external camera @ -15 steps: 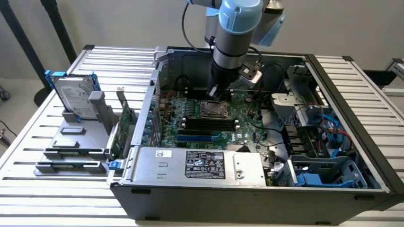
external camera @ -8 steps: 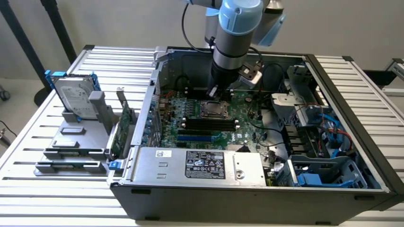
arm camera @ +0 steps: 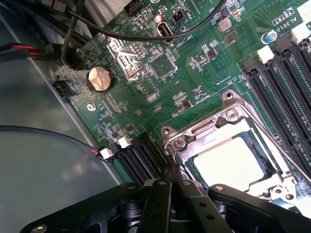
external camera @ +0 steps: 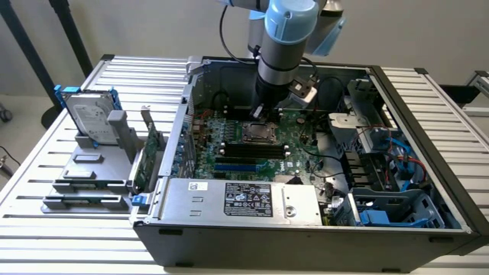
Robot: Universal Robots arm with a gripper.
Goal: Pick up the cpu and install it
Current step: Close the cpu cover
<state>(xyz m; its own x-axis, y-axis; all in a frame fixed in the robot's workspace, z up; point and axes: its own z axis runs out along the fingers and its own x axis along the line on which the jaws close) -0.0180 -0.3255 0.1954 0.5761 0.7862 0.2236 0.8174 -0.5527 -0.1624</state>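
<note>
Claw: fingers pressed together, nothing held, poised over the motherboard. Cpu: seated in socket frame, just beside the fingertips.

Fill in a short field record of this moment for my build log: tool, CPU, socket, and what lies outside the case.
tool: shut, empty, poised at the socket's edge
cpu: seated flat in the socket, silvery top showing
socket frame: metal, surrounding the cpu
motherboard: green, inside the open computer case
hard drive: upright in the grey holder outside the case, at the exterior view's left
</note>
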